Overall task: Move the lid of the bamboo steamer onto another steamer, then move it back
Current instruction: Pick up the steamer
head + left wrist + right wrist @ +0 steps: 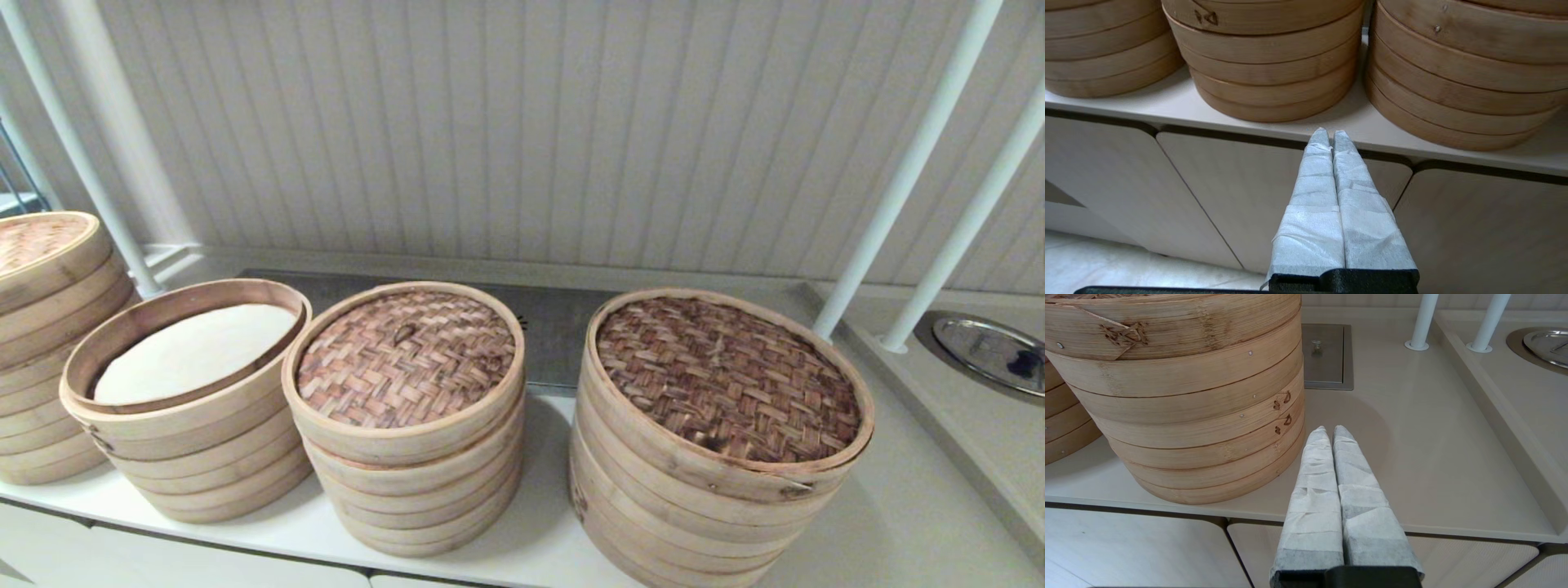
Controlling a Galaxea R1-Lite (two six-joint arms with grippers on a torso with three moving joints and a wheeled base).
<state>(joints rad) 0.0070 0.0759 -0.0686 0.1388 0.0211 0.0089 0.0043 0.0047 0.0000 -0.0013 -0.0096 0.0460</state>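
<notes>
The bamboo steamer lid [406, 355], woven with a pale rim and a small dark loop handle, rests on top of another steamer [416, 498], the narrowest stack, in the middle of the counter. To its left, the steamer with a white liner [192, 351] stands uncovered. Neither gripper shows in the head view. My left gripper [1327, 132] is shut and empty, low in front of the counter's front edge. My right gripper [1329, 429] is also shut and empty, just over the front edge beside the widest steamer [1188, 396].
The widest dark-topped steamer [727, 376] stands on the right and a fourth stack [41, 327] at the far left. Behind are a metal hatch [1325, 355], white poles [898, 180], a raised ledge and a round steel lid [988, 351].
</notes>
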